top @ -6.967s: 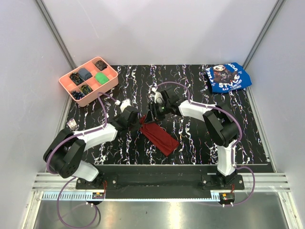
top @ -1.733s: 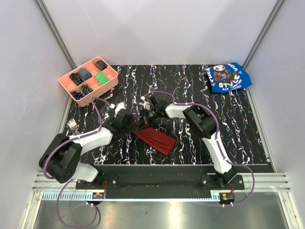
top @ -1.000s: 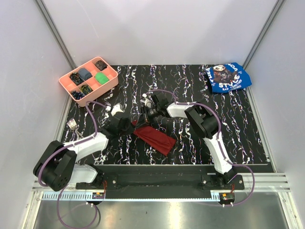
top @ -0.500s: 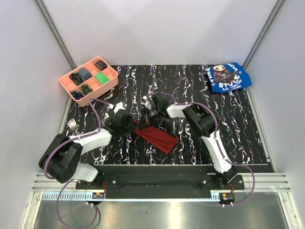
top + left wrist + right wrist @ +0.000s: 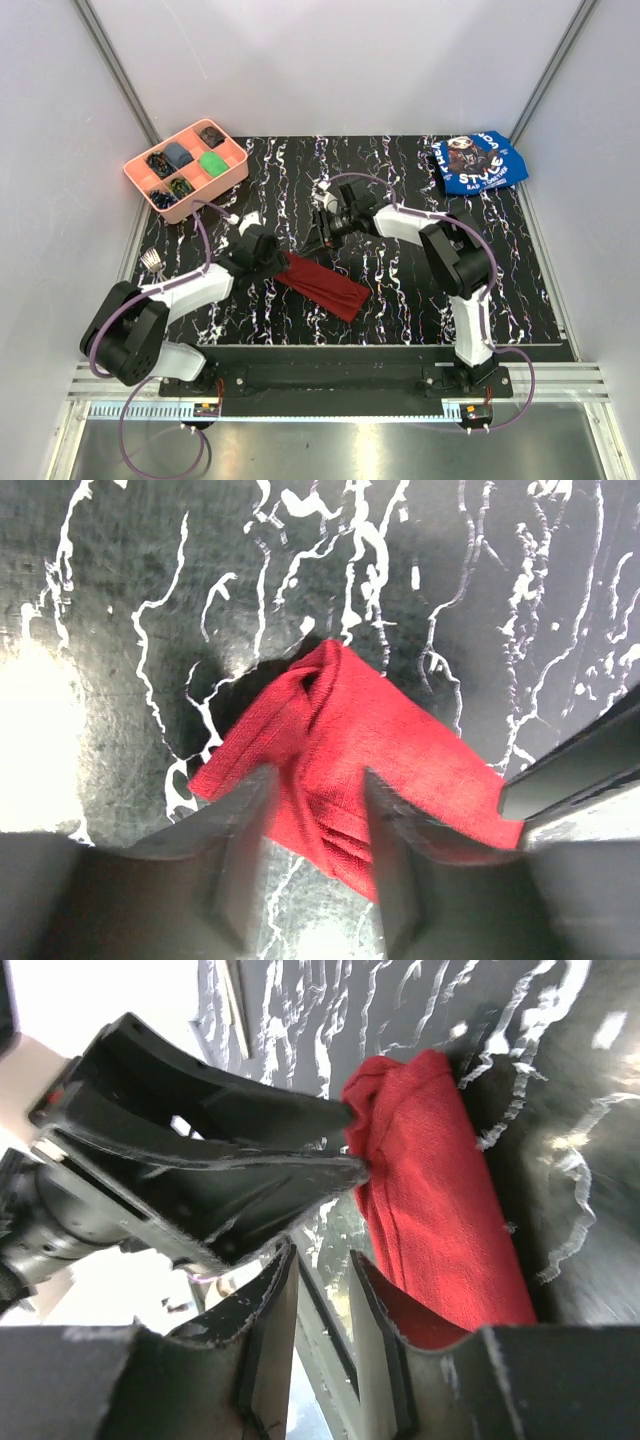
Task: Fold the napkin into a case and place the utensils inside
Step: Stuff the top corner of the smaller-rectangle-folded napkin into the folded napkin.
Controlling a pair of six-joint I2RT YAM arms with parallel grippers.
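Observation:
The dark red napkin (image 5: 325, 286) lies folded into a narrow layered strip on the black marbled table (image 5: 400, 290), running from upper left to lower right. My left gripper (image 5: 274, 262) sits at the strip's upper-left end. In the left wrist view it (image 5: 315, 855) stands open, its fingers (image 5: 240, 850) either side of the napkin's (image 5: 360, 740) layered edge. My right gripper (image 5: 321, 238) hovers just beyond that same end. In the right wrist view it (image 5: 320, 1345) is slightly open with nothing between its fingers, beside the napkin (image 5: 440, 1210). A silver fork (image 5: 152, 262) lies at the table's left edge.
A pink compartment tray (image 5: 232, 176) holding small items stands at the back left. A blue printed cloth (image 5: 478, 162) lies at the back right. Grey walls enclose the table on three sides. Purple cables loop over both arms.
My left gripper stands open with the napkin's bunched end still between its fingers. The right gripper has widened a little and drawn back to the right from the cloth.

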